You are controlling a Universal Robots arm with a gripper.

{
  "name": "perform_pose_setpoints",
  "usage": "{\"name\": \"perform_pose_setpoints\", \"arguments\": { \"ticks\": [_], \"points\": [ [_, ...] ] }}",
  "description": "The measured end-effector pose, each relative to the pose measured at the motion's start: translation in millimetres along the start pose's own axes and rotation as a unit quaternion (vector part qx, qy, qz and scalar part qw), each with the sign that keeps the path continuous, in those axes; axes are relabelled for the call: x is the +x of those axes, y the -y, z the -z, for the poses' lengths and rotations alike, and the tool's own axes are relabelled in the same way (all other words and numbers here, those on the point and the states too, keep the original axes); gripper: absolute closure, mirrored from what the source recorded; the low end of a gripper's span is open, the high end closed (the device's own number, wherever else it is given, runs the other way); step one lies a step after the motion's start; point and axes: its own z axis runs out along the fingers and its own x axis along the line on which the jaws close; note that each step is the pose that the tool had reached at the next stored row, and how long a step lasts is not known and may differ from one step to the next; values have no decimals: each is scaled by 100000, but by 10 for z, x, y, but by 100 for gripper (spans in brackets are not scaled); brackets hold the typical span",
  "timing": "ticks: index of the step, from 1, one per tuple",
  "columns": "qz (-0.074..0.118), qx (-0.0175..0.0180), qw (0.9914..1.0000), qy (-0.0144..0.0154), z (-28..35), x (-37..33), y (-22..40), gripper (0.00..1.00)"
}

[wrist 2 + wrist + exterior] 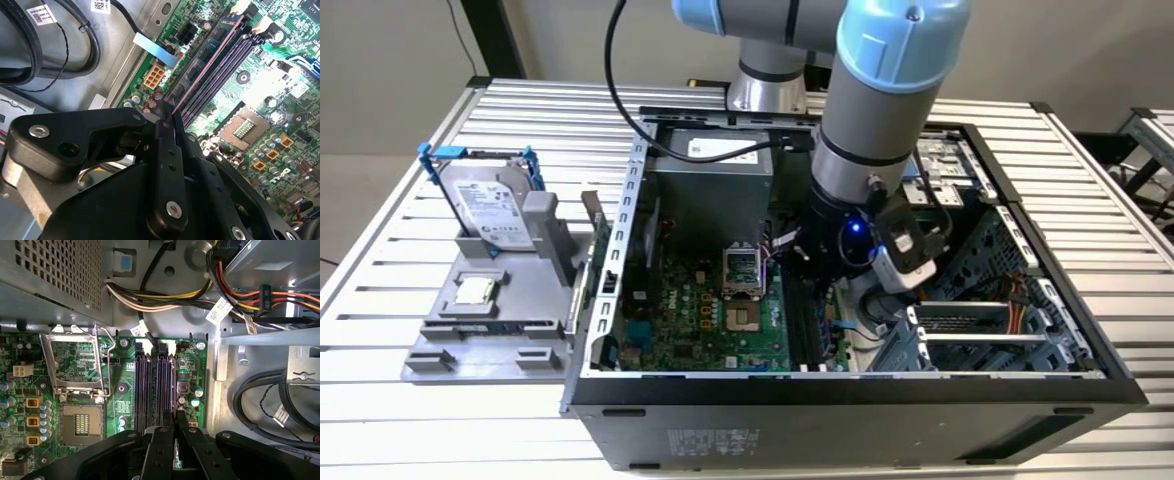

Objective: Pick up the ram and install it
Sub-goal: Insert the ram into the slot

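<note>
My matte black gripper (174, 432) pinches the ram (200, 70), a thin flat stick seen edge-on, over the long dark motherboard slots (155, 385), glossy green motherboard (125, 405) beyond, perforated grey power supply (55, 270) farthest.

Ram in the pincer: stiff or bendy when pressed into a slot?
Probably stiff: the ram shows as one straight thin edge running out from the pincer. Likely light, being so thin. Held by its broad faces over the black slots, it may tilt if pushed off-line.
</note>
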Motion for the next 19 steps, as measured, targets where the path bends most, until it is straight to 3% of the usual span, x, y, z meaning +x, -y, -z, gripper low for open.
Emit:
{"name": "perform_pose_setpoints", "arguments": {
  "ticks": [19],
  "points": [
    [-48, 103, 100000, -215, -15, -3, 8, 100]
  ]
}}
